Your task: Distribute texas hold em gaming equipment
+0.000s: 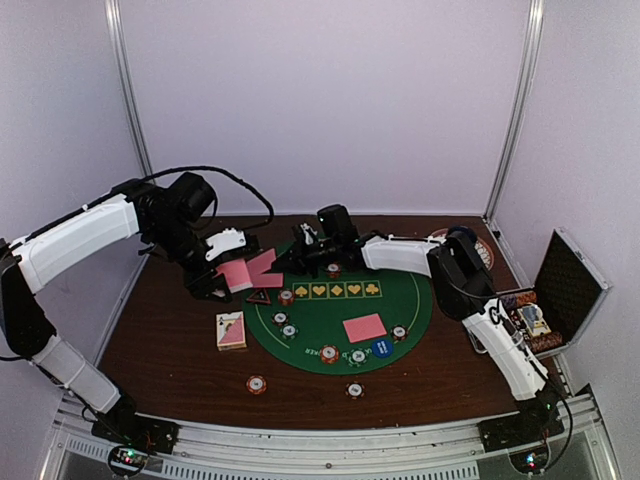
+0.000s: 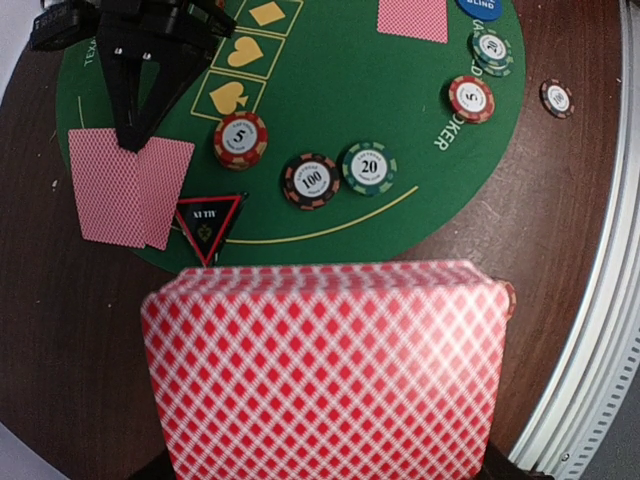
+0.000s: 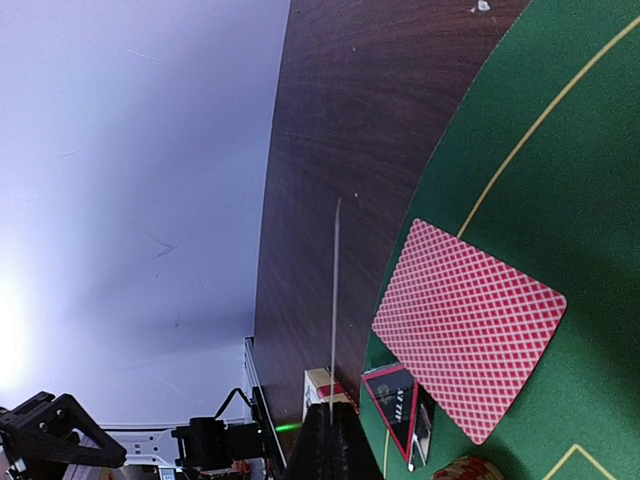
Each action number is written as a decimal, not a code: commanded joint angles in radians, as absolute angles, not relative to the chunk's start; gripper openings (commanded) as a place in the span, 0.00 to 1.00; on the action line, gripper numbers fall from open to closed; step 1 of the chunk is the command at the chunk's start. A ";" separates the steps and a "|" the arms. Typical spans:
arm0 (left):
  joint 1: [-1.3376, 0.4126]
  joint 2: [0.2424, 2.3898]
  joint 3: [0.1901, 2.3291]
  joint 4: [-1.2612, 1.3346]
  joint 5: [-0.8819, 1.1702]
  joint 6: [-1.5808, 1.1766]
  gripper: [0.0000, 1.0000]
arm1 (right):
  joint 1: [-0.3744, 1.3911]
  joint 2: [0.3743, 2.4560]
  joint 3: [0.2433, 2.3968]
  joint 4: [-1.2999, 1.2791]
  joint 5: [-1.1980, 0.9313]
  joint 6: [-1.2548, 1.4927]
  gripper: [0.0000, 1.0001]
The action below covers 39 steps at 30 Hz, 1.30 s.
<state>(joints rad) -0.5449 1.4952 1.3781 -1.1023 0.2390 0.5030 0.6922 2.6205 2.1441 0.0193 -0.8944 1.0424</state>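
Top external view showed distribution partway done: pink-backed playing cards [image 1: 364,327] lay on the round green felt mat [image 1: 405,300] among striped poker chips [image 1: 288,330]. Left gripper [image 1: 218,282] clamped the thick deck [image 2: 325,370] beside the mat's left edge; right gripper [image 1: 298,256] pinched a single card [image 3: 335,300], seemingly undealt.

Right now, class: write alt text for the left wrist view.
A red-checked deck fills the foreground. Beyond it, on a green mat, lie a triangle marker and chips marked 5, 100 and 20; the right pincer grips a card beside another.
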 commanded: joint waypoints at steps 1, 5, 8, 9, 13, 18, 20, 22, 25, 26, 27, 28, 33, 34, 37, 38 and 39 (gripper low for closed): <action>-0.541 1.467 1.383 -1.100 0.248 0.509 0.00 | 0.701 2.658 2.190 -0.014 -0.867 1.026 0.00; -0.541 1.470 1.384 -1.100 0.250 0.509 0.00 | 0.701 2.661 2.186 -0.049 -0.865 1.007 0.01; -0.541 1.471 1.384 -1.100 0.252 0.509 0.00 | 0.700 2.657 2.180 -0.066 -0.867 0.996 0.03; -0.541 1.471 1.384 -1.100 0.252 0.509 0.00 | 0.700 2.653 2.178 -0.075 -0.866 0.989 0.03; -0.541 1.472 1.384 -1.100 0.250 0.510 0.00 | 0.696 2.638 2.156 -0.082 -0.865 0.977 0.04; -0.541 1.474 1.384 -1.100 0.253 0.511 0.00 | 0.690 2.615 2.138 -0.098 -0.865 0.965 0.16; -0.541 1.475 1.384 -1.100 0.252 0.511 0.00 | 0.690 2.604 2.138 -0.109 -0.865 0.955 0.22; -0.541 1.478 1.385 -1.100 0.253 0.511 0.00 | 0.690 2.590 2.140 -0.117 -0.865 0.945 0.29; -0.541 1.480 1.387 -1.100 0.255 0.511 0.00 | 0.689 2.565 2.144 -0.141 -0.864 0.920 0.35; -0.541 1.482 1.388 -1.100 0.254 0.511 0.00 | 0.687 2.556 2.144 -0.152 -0.863 0.911 0.37; -0.541 1.482 1.389 -1.100 0.253 0.511 0.00 | 0.686 2.545 2.143 -0.164 -0.861 0.901 0.38; -0.541 1.483 1.391 -1.100 0.254 0.512 0.00 | 0.684 2.536 2.142 -0.177 -0.858 0.890 0.40; -0.541 1.485 1.392 -1.100 0.250 0.513 0.00 | 0.677 2.471 2.128 -0.264 -0.835 0.816 0.56; -0.541 1.485 1.393 -1.100 0.251 0.512 0.00 | 0.677 2.454 2.126 -0.288 -0.826 0.795 0.68; -0.541 1.487 1.395 -1.100 0.252 0.513 0.00 | 0.678 2.397 2.093 -0.336 -0.797 0.743 0.99; -0.541 1.487 1.396 -1.100 0.252 0.513 0.00 | 0.678 2.373 2.073 -0.347 -0.783 0.729 0.99; -0.541 1.487 1.397 -1.101 0.253 0.512 0.00 | 0.680 2.346 2.052 -0.356 -0.771 0.716 1.00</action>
<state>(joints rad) -0.5449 1.4956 1.3781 -1.1034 0.2394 0.5034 0.6819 2.4702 2.1075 -0.2771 -0.8295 0.8055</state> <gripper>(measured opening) 0.669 0.984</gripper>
